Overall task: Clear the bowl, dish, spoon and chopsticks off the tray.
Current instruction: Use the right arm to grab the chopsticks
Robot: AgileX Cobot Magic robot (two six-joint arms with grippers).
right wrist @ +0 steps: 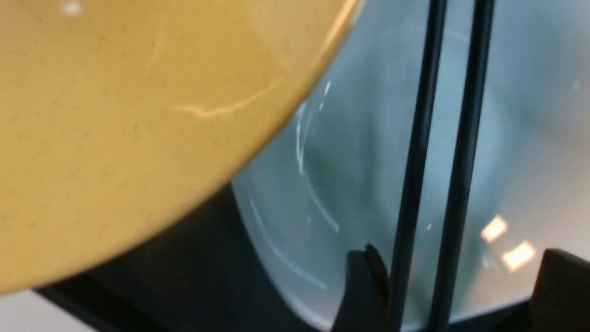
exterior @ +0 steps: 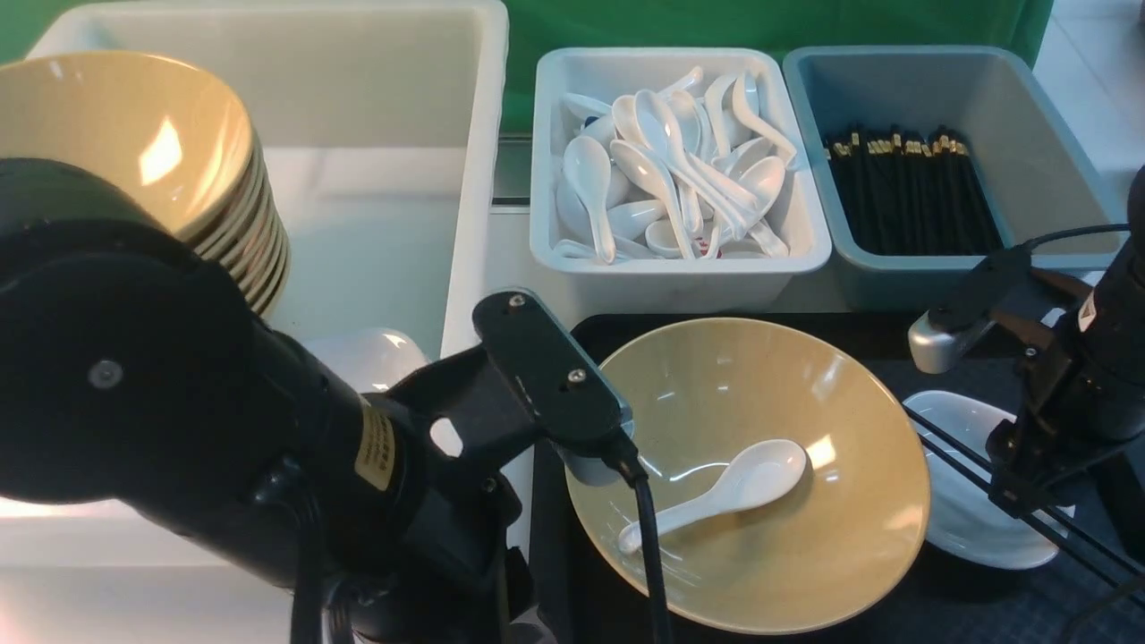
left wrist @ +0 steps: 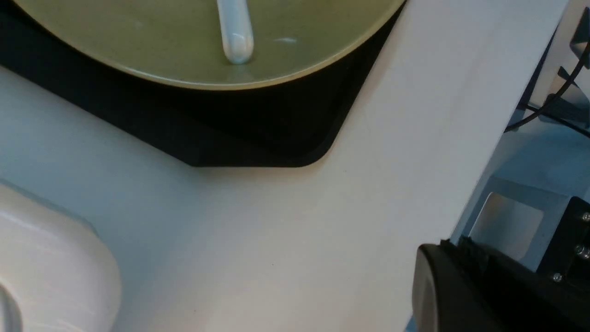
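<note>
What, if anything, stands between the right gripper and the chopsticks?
Nothing visible does. The right gripper is open, and both chopsticks run between its fingers, lying across the white dish. The bowl sits off to one side, clear of the gap between the fingers.

The left arm (exterior: 179,420) fills the near left, sloping down towards the near edge. The left hand is closed and hidden below its wrist. On the right, the right arm (exterior: 1087,358) drops steeply. The right hand (exterior: 1009,490) points down, its fingers (right wrist: 362,290) spread wide apart.
</note>
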